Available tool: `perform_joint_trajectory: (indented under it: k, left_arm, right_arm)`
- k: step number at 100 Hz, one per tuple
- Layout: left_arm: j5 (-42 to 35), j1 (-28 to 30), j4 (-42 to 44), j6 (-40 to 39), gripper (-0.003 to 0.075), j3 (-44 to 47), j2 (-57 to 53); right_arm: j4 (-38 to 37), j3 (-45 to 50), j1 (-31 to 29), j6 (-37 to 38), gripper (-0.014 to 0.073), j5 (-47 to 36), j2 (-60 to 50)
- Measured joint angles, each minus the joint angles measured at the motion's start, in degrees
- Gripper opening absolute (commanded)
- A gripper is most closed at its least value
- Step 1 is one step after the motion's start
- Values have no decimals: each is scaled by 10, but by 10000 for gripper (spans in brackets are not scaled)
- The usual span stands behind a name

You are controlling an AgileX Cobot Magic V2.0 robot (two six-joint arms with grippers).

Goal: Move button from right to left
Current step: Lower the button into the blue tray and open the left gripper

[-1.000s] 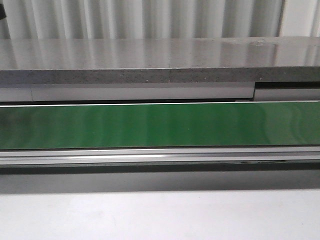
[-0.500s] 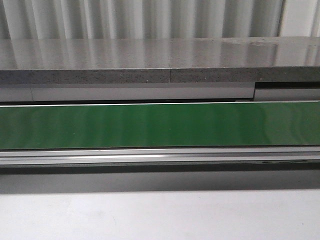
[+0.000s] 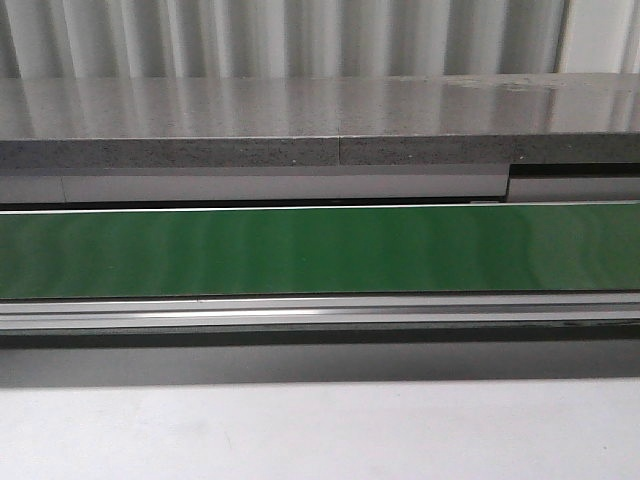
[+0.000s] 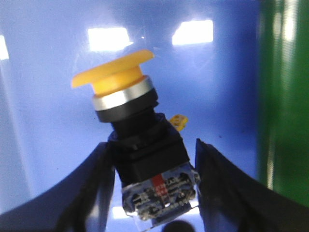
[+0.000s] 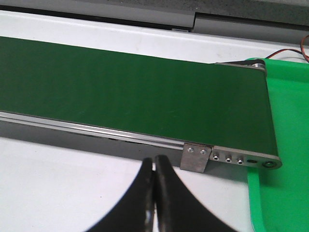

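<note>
In the left wrist view the button (image 4: 130, 121) has a yellow-orange mushroom cap, a silver ring, a black collar and a clear contact block at its rear. My left gripper (image 4: 153, 145) is shut on the button, with its dark fingers (image 4: 91, 179) against the black body and the clear block. It holds the button over a blue surface (image 4: 43, 96). My right gripper (image 5: 154, 162) is shut and empty over the white table, near the conveyor's end. Neither gripper nor the button shows in the front view.
A green conveyor belt (image 3: 320, 250) runs across the front view and also shows in the right wrist view (image 5: 120, 87), with a metal end bracket (image 5: 195, 157). A green tray (image 5: 285, 145) lies beside the belt's end. A grey shelf (image 3: 320, 120) stands behind the belt.
</note>
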Motion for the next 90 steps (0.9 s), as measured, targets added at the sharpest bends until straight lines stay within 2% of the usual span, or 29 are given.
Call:
perform_joint_trajectory:
  k: [32,39,54,61,90]
  left_arm:
    - [-27,3,-3,2,112,1,59]
    - [-29,3,-3,2,156,1,66]
    - [-32,3,-3,2,375,1,72]
    - [-38,3,-3,2,446,1,72]
    - [-48,3,-6,2,446,1,70]
  right_arm:
    - [0,0,0,0,-67,0,0]
    - [0,0,0,0,-67,0,0]
    - [0,0,0,0,-67,0,0]
    - [0,0,0,0,-67,0,0]
    - [0,0,0,0,-67,0,0]
